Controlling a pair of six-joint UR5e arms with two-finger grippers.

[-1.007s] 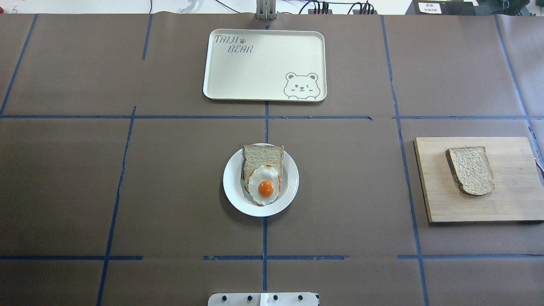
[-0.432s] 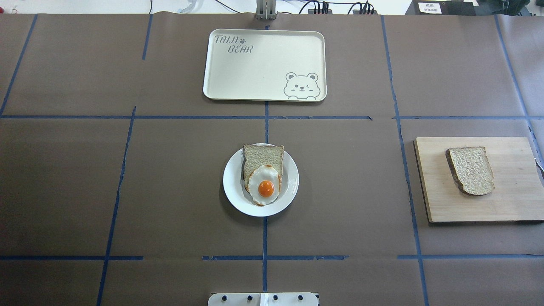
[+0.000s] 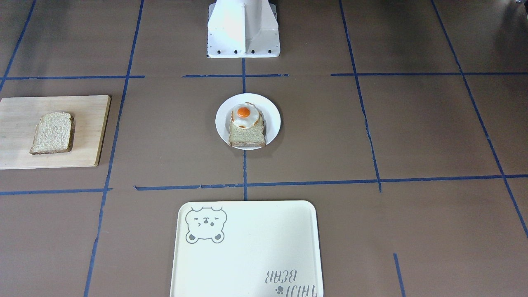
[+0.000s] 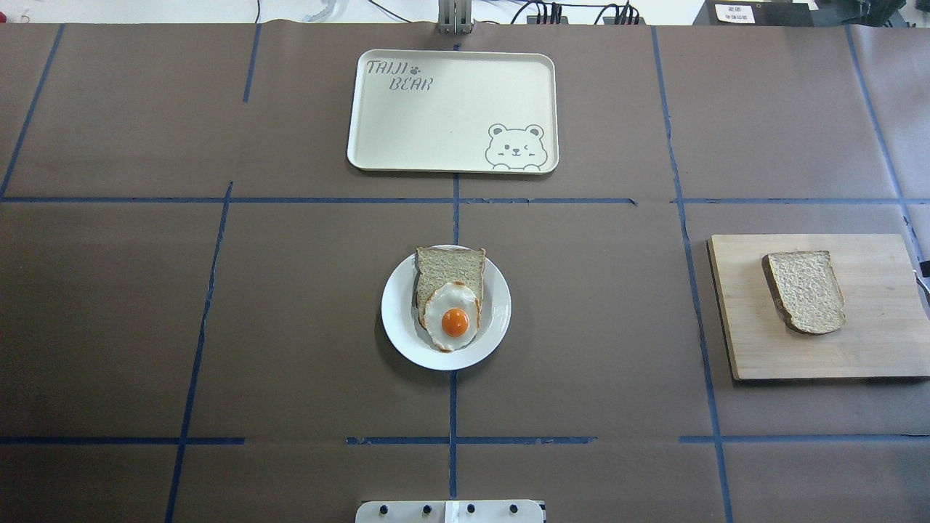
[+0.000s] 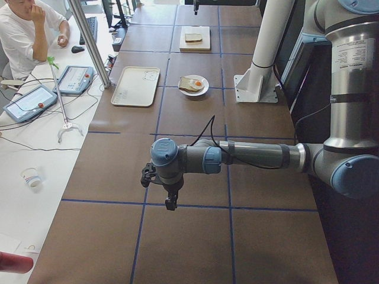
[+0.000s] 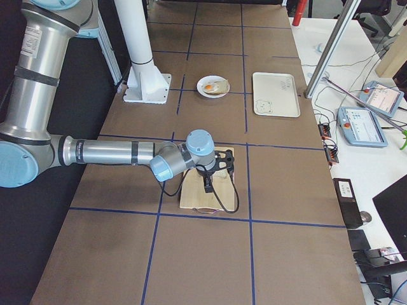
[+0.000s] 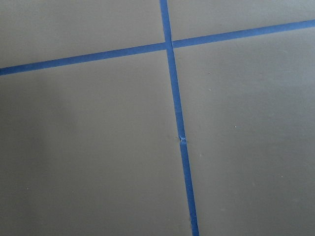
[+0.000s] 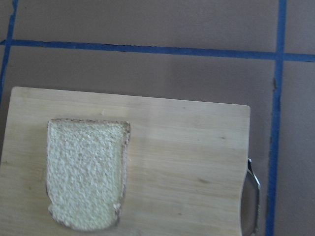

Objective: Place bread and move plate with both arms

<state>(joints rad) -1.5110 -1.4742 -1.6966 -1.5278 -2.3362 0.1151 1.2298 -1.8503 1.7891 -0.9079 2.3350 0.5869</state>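
Note:
The bread [image 4: 805, 290] lies flat on a wooden board [image 4: 872, 349] at the right; it also shows in the front view [image 3: 53, 133] and right wrist view [image 8: 86, 172]. The white plate [image 4: 396, 319] sits mid-table and holds a paler slice with a fried egg [image 4: 454, 321]. My right gripper [image 6: 208, 184] hangs by the board's outer edge, not yet above the bread. My left gripper [image 5: 170, 201] hangs over bare table far to the left. Both show only in the side views, and both are open.
A cream tray [image 4: 450, 109] with a bear drawing lies beyond the plate. The white pedestal base [image 3: 243, 29] stands at the robot's side. The board has a metal handle [image 8: 251, 201] on its outer edge. Blue tape lines cross the brown table.

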